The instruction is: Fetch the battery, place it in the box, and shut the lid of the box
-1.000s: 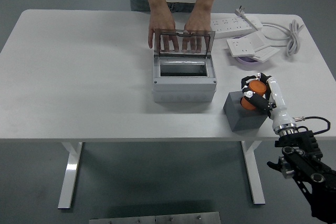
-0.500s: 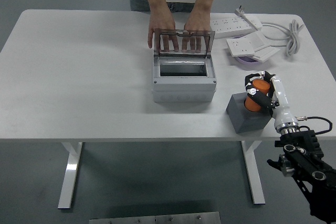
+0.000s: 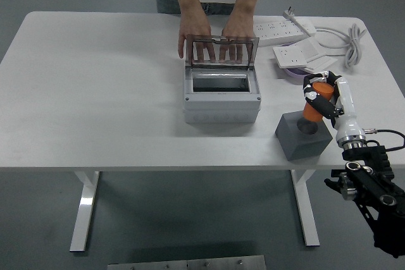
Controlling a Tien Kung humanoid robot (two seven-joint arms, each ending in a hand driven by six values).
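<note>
Fetching step. The right hand (image 3: 321, 97) grips the orange battery (image 3: 317, 100), held just above the grey holder (image 3: 302, 136). A person's hands (image 3: 212, 33) hold the lid (image 3: 222, 50) of the box (image 3: 221, 95) open. Next move: carry the battery leftward over the opening.

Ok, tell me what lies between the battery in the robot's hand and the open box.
In the head view, only bare white table lies between the orange battery, held in the right hand, and the grey box. The dark grey holder block sits below that line.
</note>
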